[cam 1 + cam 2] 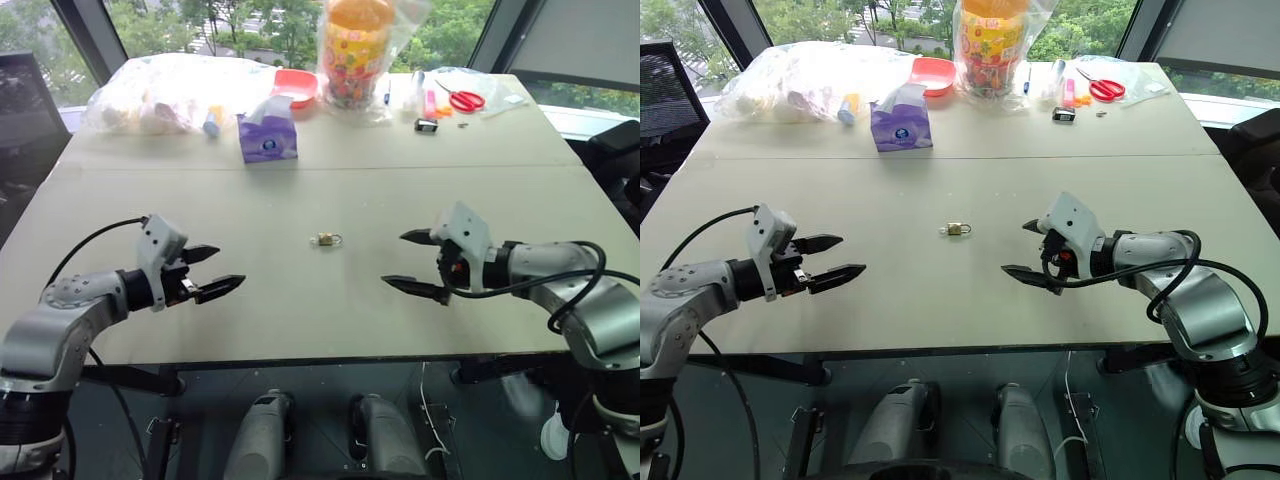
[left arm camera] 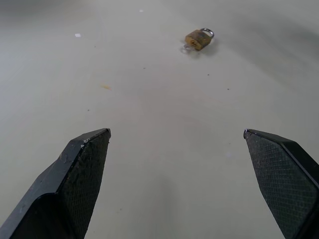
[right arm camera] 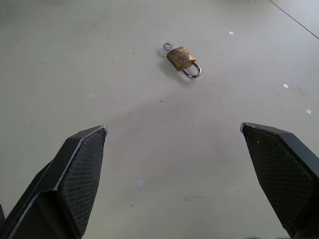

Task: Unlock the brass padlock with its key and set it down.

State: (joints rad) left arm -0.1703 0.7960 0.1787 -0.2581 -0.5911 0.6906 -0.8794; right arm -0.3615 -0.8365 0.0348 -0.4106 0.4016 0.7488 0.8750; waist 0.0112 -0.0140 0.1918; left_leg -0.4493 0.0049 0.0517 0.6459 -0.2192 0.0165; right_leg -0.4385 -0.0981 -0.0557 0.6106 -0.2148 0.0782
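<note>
The brass padlock (image 1: 327, 239) lies flat in the middle of the pale table (image 1: 300, 310), its silvery shackle closed. A small silvery key (image 3: 168, 47) sticks out of its body at the end opposite the shackle. My left gripper (image 1: 214, 271) hovers open to the left of the padlock, pointing toward it. My right gripper (image 1: 414, 262) hovers open to its right, also pointing inward. Both wrist views show the padlock (image 2: 198, 39) lying well ahead of the open fingers, with nothing between them.
Along the far edge of the table stand a purple tissue box (image 1: 266, 133), clear plastic bags (image 1: 165, 92), a red bowl (image 1: 296, 86), a bagged orange bottle (image 1: 354, 45) and red scissors (image 1: 464, 99). A table seam (image 1: 400, 166) runs across behind the padlock.
</note>
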